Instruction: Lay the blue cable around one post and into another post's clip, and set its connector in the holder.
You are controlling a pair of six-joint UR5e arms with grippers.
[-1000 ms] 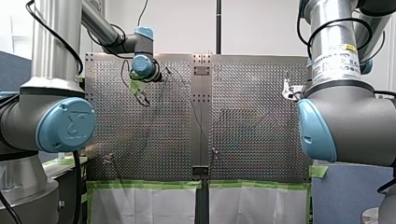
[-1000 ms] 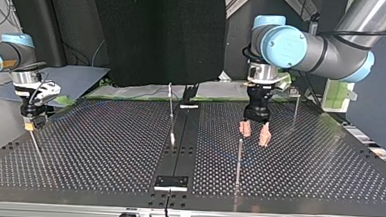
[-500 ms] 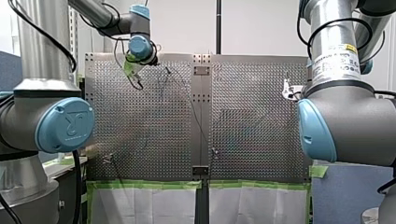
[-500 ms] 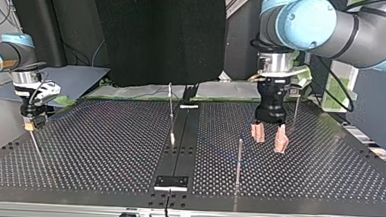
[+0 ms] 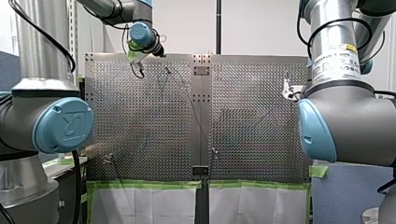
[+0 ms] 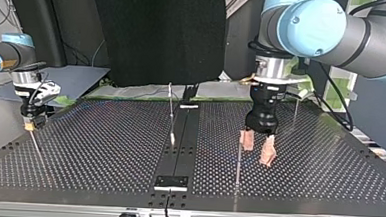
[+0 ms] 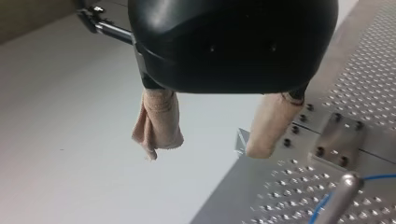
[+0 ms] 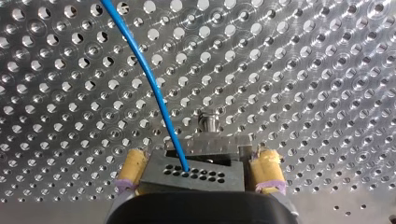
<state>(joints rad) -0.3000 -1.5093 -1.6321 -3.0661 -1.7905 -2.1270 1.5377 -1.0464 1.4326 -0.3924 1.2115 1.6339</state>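
**Task item.** The blue cable (image 8: 156, 88) leaves the top face of a black multi-hole connector block (image 8: 194, 175) and curves away over the perforated metal table (image 8: 303, 70), lying close above its surface. A second short length of the blue cable (image 7: 380, 177) shows in the left wrist view, passing just beside a thin upright metal post (image 7: 340, 193).

**Connector.** The connector block sits between the yellow pads (image 8: 267, 170) of my right gripper (image 8: 200, 167). The pads stand a little apart from its sides, so the gripper is not clamped on it. Just ahead of the connector stands a grey metal block with a round stud (image 8: 210, 140); whether the two touch cannot be told.

**Right arm.** In the top view my right gripper (image 6: 29, 124) hangs low over the table near that view's left edge.

**Left arm.** My left gripper (image 6: 257, 148) is released: its two beige-wrapped fingers (image 7: 159, 121) stand apart with nothing between them. In the top view it hangs above the table, one finger just beside the thin upright metal post (image 6: 238, 161).

**Surroundings.** A second slim post with a pale tip (image 6: 171, 110) stands by the table's dark centre strip, well apart from both grippers.
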